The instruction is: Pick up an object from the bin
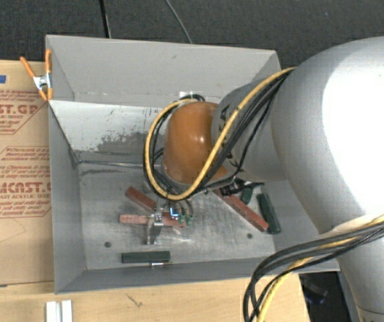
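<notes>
From where I stand the arm [339,146] reaches in from the right and blocks much of the grey bin [68,200]; its orange wrist cover [185,139] hangs over the middle, with yellow and black cables [153,146] looped round it; below that the jaws are low, at the bin floor, left of centre. They sit right at the near end of a reddish-brown flat strip [133,219] that lies level on the floor and points off to the left. A second strip of the same colour [138,196] lies slanted just behind it; the two are close, though I cannot say whether they touch. Whether the jaws are apart or together I cannot tell; the metal there is small and runs in with the strip beneath.

Other pieces lie well apart from this spot: a dark green bar [145,257] near the front wall; a long reddish stick [248,215] with a dark green piece [269,215] beside it under the arm on the right.

As for progress, I would judge the reach done and the pick not yet proven; the strip looks flat on the floor rather than lifted. What seems left is a firm hold on that strip and a lift clear of the bin; the slanted neighbour might get nudged or dragged along.
</notes>
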